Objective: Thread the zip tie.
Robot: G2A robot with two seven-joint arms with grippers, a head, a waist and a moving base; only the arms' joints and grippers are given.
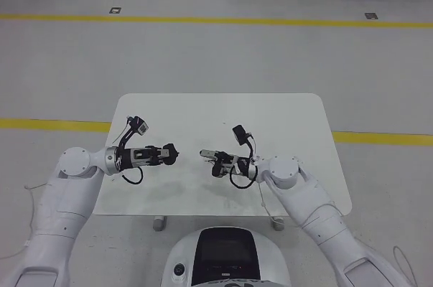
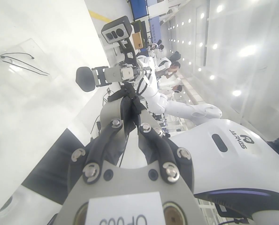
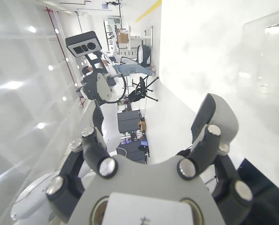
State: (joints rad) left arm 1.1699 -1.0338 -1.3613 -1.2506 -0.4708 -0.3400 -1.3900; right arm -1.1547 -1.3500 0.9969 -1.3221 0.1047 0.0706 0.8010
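My left gripper [image 1: 171, 153] hovers over the middle of the white table [image 1: 288, 122], its fingers shut [image 2: 130, 94] on a thin black zip tie [image 2: 123, 151] whose strand trails back between the finger links. My right gripper [image 1: 207, 153] faces it a short gap away, open [image 3: 153, 108], with nothing between its fingers. In the left wrist view one black pad [image 2: 84, 79] of the right gripper points toward the left fingertips. The tie's head is hidden inside the left grip.
A clear plastic sheet [image 2: 24, 54] lies on the table with a few spare black zip ties [image 2: 24, 65] on it; its edge [image 3: 266, 47] also appears in the right wrist view. The table's rim runs close behind both arms.
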